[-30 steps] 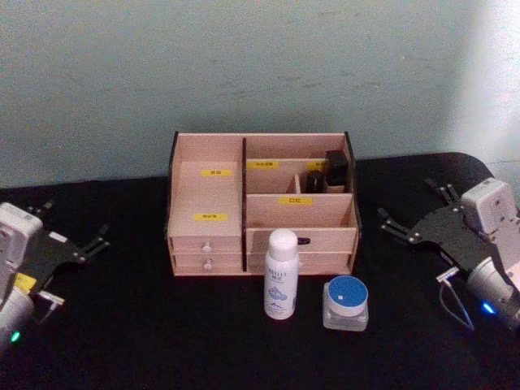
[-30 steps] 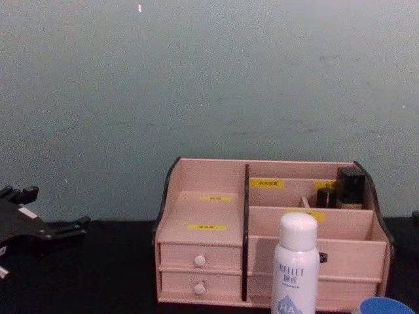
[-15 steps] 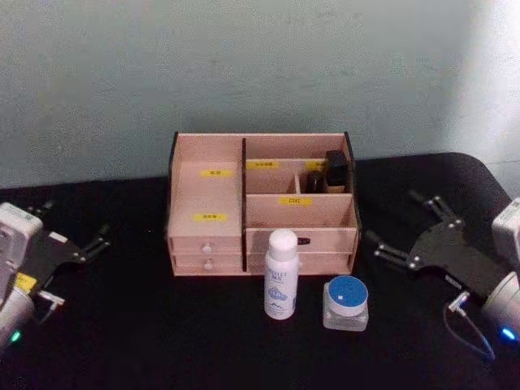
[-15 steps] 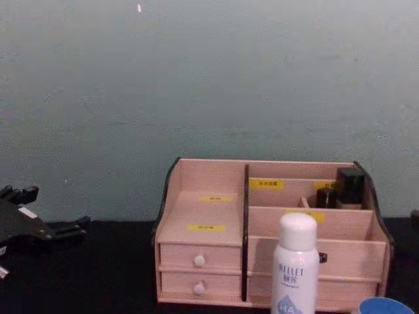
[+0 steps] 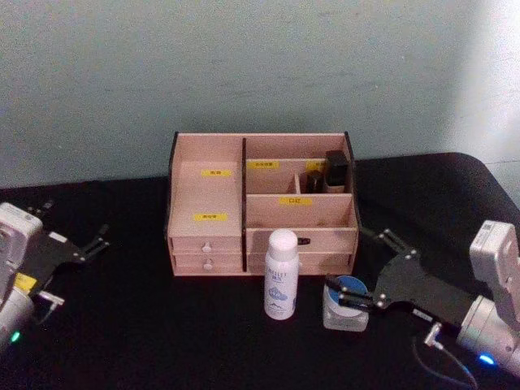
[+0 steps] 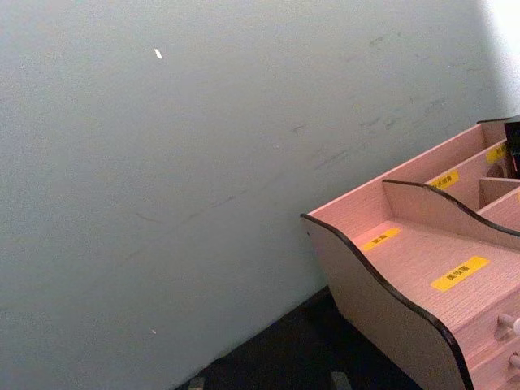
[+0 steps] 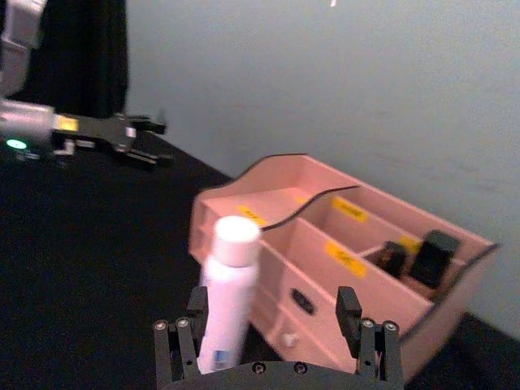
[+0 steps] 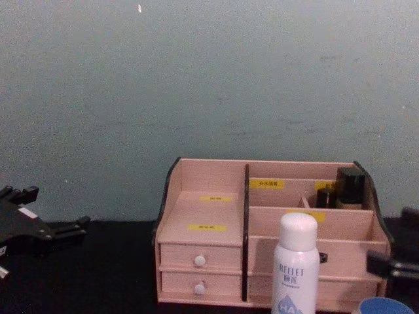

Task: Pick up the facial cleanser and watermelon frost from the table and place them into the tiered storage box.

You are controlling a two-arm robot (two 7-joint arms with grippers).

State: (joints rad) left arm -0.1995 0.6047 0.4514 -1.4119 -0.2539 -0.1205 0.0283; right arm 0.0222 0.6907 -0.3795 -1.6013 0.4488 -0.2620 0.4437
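Pinkish tiered storage box (image 5: 203, 195) with dark bottles (image 5: 335, 171) at back right; right gripper (image 5: 350, 261) spread by watermelon frost (image 5: 340, 314).

The cleanser (image 5: 281, 275) stands just before the box (image 5: 206, 195), at its 6 o'clock. The jar (image 5: 343, 313) sits near the cleanser's 4 o'clock. The right gripper (image 5: 356, 265) lies at the jar's 3 o'clock, and the left gripper (image 5: 71, 227) at the box's 8 o'clock, well apart.

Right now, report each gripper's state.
Left gripper: open, holding nothing.
Right gripper: open, holding nothing, by the watermelon frost.
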